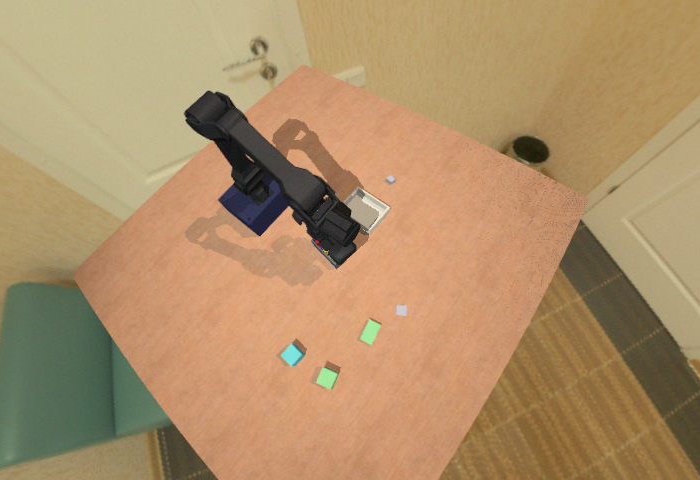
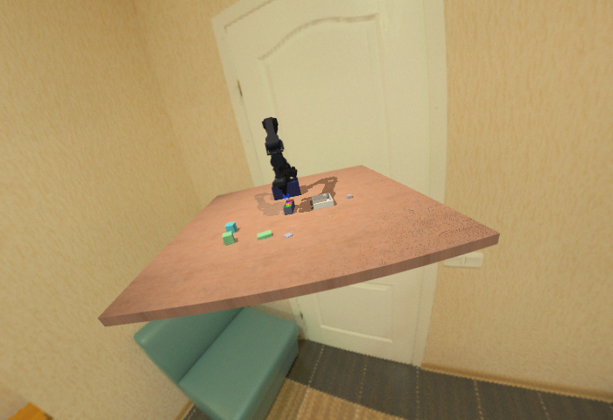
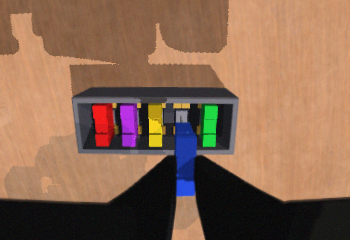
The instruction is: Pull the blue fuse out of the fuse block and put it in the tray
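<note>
A: So where's the blue fuse [image 2: 285, 197] [image 3: 185, 160] sitting right now?

B: It's hanging above the block [image 1: 337, 266] [image 2: 288, 210] [image 3: 155, 151], out of its slot. In the wrist view the yellow one [image 3: 155, 126] is showing on one side of that slot and the green one [image 3: 209, 125] on the other, both standing in the block along with the red [image 3: 103, 125] and purple [image 3: 128, 125] ones.

A: Any room to move?

B: Bare wood is showing between the block and the tray [image 1: 385, 212] [image 2: 322, 205], which is lying near it. The cubes are sitting well apart from both, further out on the table [image 1: 237, 339] [image 2: 347, 248].

A: And the gripper [image 1: 334, 254] [image 2: 285, 193] [image 3: 184, 164]?

B: Nearly closed, pinching the fuse. The fuse is sticking out between the fingertips, its far end pointing toward the block in the wrist shot.

A: Arm pose?

B: The arm [image 1: 266, 155] [image 2: 278, 160] is rising from its base [image 1: 243, 215] [image 2: 292, 186], bending high up, then reaching out and down over the block, tray off to the side.
</note>
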`<state>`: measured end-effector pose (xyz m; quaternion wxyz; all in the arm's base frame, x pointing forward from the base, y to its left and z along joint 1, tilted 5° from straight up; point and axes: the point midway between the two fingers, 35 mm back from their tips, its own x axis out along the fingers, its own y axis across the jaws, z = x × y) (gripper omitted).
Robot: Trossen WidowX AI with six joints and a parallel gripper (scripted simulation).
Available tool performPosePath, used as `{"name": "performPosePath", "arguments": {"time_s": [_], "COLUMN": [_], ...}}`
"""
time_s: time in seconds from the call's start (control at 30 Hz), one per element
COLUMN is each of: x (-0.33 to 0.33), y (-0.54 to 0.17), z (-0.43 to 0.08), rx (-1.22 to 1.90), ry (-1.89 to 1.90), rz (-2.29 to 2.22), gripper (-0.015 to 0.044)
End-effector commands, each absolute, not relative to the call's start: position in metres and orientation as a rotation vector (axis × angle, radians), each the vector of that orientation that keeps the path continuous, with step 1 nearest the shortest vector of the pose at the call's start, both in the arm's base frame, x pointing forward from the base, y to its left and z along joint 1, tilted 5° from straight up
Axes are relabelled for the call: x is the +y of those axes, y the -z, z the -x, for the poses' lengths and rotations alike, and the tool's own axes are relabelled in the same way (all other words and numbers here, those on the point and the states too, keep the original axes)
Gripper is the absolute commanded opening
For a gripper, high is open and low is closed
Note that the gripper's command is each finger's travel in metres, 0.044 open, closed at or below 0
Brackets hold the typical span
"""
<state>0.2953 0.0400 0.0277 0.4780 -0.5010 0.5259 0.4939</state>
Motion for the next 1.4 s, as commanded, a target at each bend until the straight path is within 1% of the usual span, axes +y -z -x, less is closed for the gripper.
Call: {"name": "performPosePath", "arguments": {"time_s": [0.0,0.47,0.97,1.37], "x": [0.053,0.131,0.211,0.214], "y": [-0.029,-0.027,-0.024,-0.014], "z": [-0.297,-0.287,-0.253,-0.251], "rx": [1.275,1.269,1.269,1.269], "ry": [-1.205,-1.209,-1.214,-1.215], "rz": [1.221,1.216,1.210,1.210], "gripper": [0.0000,0.0000,0.0000,0.0000]}}
